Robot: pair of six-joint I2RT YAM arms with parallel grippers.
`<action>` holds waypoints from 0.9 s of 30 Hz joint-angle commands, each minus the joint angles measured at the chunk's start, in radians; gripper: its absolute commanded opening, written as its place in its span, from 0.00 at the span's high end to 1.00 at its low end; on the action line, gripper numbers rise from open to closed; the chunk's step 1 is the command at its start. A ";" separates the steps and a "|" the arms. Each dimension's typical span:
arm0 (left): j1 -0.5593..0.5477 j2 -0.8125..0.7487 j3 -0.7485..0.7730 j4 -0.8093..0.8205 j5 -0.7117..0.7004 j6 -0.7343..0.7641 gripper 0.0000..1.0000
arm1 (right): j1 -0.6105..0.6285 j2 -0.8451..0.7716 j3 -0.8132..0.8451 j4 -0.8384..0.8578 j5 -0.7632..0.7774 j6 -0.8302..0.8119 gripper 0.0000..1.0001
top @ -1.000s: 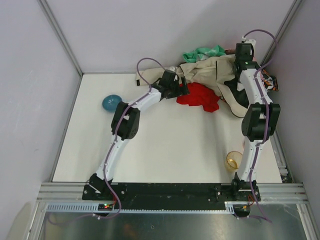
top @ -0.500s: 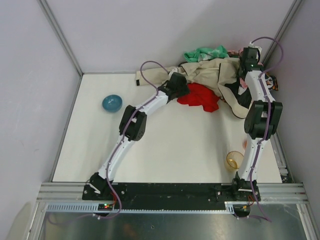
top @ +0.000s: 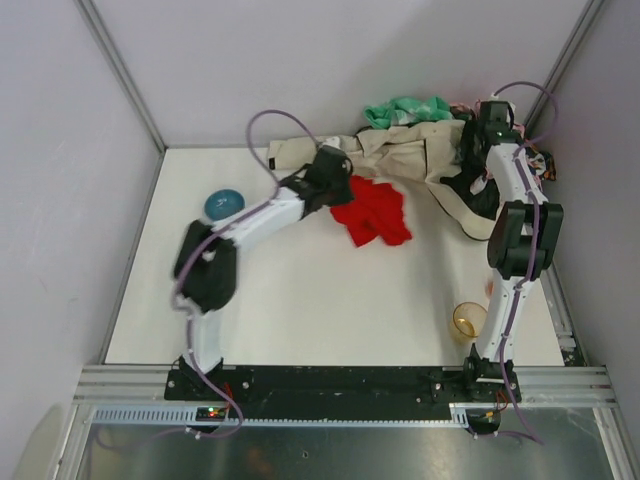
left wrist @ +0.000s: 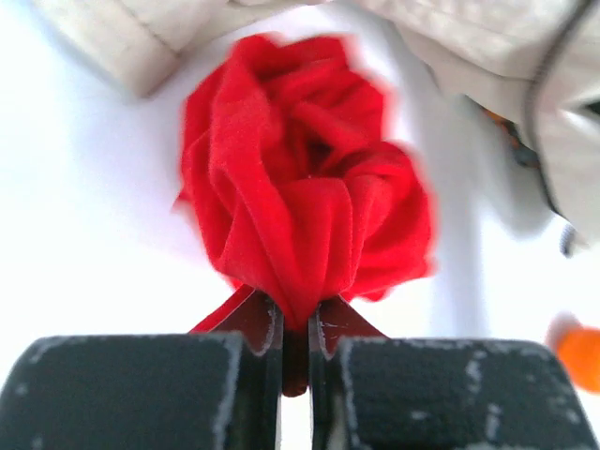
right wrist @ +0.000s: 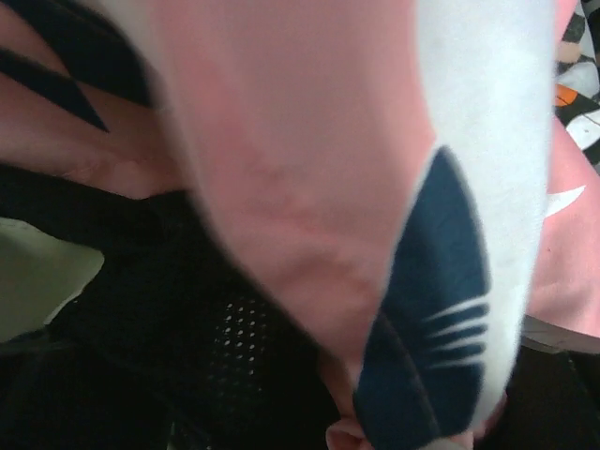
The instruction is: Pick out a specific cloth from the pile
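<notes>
The red cloth [top: 372, 212] lies bunched on the white table just in front of the pile [top: 420, 150] of beige, green and black garments at the back right. My left gripper [top: 342, 196] is at the cloth's left edge. In the left wrist view, a fold of the cloth [left wrist: 300, 206] is pinched between the shut jaws of that gripper [left wrist: 295, 323]. My right gripper [top: 480, 140] hangs over the right end of the pile. Its wrist view shows pink cloth with navy-white pattern [right wrist: 309, 169] and black mesh [right wrist: 187, 328], and its fingers are hidden.
A blue bowl [top: 224, 204] sits at the left, beside the left arm's forearm. An amber cup [top: 465, 320] stands by the right arm's base. Grey walls enclose the table on three sides. Beige fabric [left wrist: 450, 47] lies just beyond the red cloth.
My left gripper has shut on the red cloth and dragged it left and nearer, away from the pile. The left elbow swung left. The right wrist shifted slightly over the pile.
</notes>
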 commanded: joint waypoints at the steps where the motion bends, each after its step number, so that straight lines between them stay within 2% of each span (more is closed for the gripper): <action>1: -0.003 -0.491 -0.331 0.029 -0.050 0.099 0.99 | 0.059 -0.121 -0.009 -0.057 0.053 -0.052 0.03; 4: -0.014 -0.785 -0.561 0.030 -0.069 0.107 0.99 | 0.119 -0.214 -0.048 -0.037 0.103 -0.065 0.01; 7: -0.027 -1.037 -0.720 0.028 -0.054 0.093 0.99 | 0.185 -0.326 -0.097 -0.026 0.112 -0.077 0.01; 13: -0.035 -1.366 -0.840 -0.030 0.025 0.065 0.99 | 0.332 -0.537 -0.207 -0.038 0.041 -0.085 0.01; 17: -0.036 -1.466 -0.868 -0.057 0.070 0.029 0.99 | 0.442 -0.664 -0.331 -0.014 -0.041 -0.045 0.01; 21: -0.036 -1.485 -0.905 -0.068 0.133 -0.004 0.99 | 0.542 -0.783 -0.490 0.034 -0.123 0.012 0.01; 25: -0.036 -1.455 -0.973 -0.070 0.151 -0.043 0.99 | 0.648 -0.890 -0.618 0.056 -0.114 0.080 0.01; 27: -0.036 -1.435 -1.017 -0.072 0.131 -0.064 0.94 | 0.700 -0.920 -0.654 0.037 -0.080 0.113 0.01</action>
